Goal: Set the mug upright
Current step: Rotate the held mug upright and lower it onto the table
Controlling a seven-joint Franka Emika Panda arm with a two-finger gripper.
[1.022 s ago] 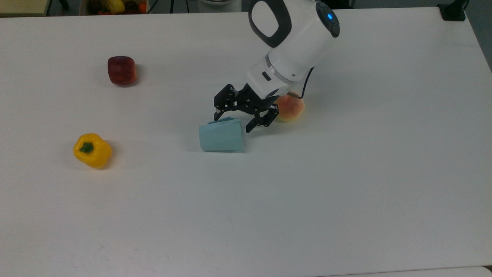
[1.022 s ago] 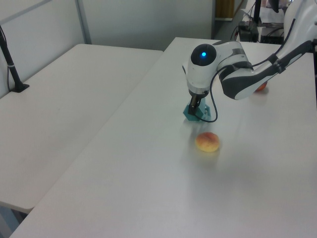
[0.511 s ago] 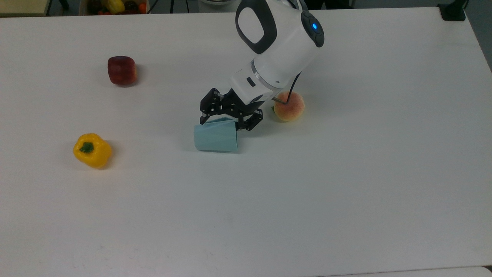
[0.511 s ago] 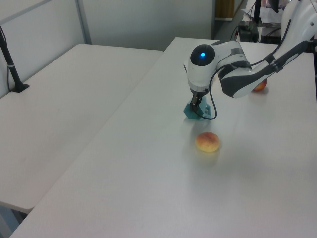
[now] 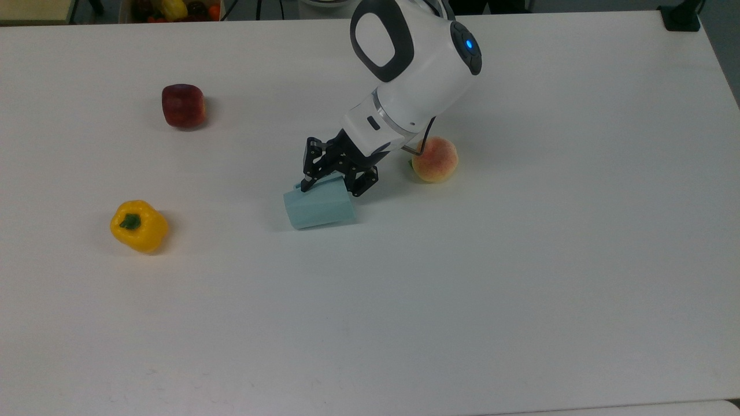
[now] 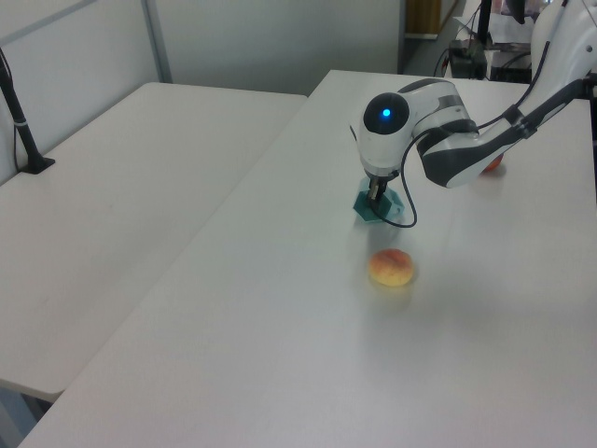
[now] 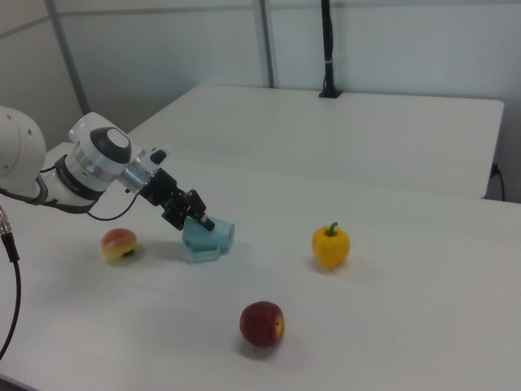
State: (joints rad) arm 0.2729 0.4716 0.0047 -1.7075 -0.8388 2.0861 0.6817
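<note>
The pale blue mug [image 5: 318, 209] lies on its side near the middle of the white table [image 5: 520, 260], slightly tipped, with its wider rim end toward the top view's right. My gripper [image 5: 329, 188] comes down at a slant onto the mug's far upper side, one finger beside the small handle and the other at the wider rim end, closing on it. In the right view the gripper [image 7: 201, 221] presses on top of the mug [image 7: 210, 243]. The left view has the gripper [image 6: 375, 193] straight above the mug [image 6: 378, 207].
A peach [image 5: 435, 159] sits just to the top view's right of the arm. A red apple [image 5: 184, 105] lies at the far left and a yellow pepper [image 5: 139, 225] at the near left. A second table [image 6: 140, 168] adjoins.
The gripper came down and shifted toward the top view's left, turning at the wrist and narrowing its fingers on the mug. The mug slid left with it and tipped slightly.
</note>
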